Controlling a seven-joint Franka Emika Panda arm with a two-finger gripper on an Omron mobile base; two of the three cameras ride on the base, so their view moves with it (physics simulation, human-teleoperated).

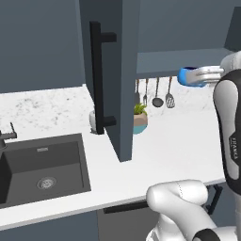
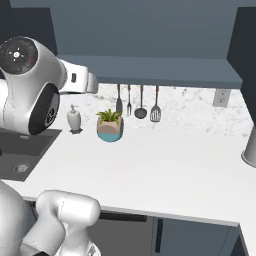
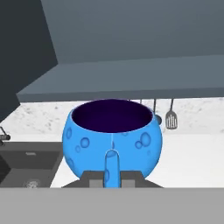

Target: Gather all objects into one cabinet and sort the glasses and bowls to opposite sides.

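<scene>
The gripper (image 3: 112, 175) is clamped on the blue mug's (image 3: 112, 138) handle, holding it upright in the air. The open cabinet's shelf (image 3: 131, 78) lies just ahead and slightly above the mug, so the mug must rise, then go forward.

White speckled counter (image 1: 179, 141), dark sink (image 1: 42, 169) w/ drain, marble backsplash (image 2: 190, 107), hanging utensils (image 2: 137, 102), potted plant (image 2: 110, 126)

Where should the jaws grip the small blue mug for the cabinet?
On the handle, from the side, as the gripper has it now: one finger on each side of it, the mug upright. The round body gives no flat faces; the thin handle does.
</scene>
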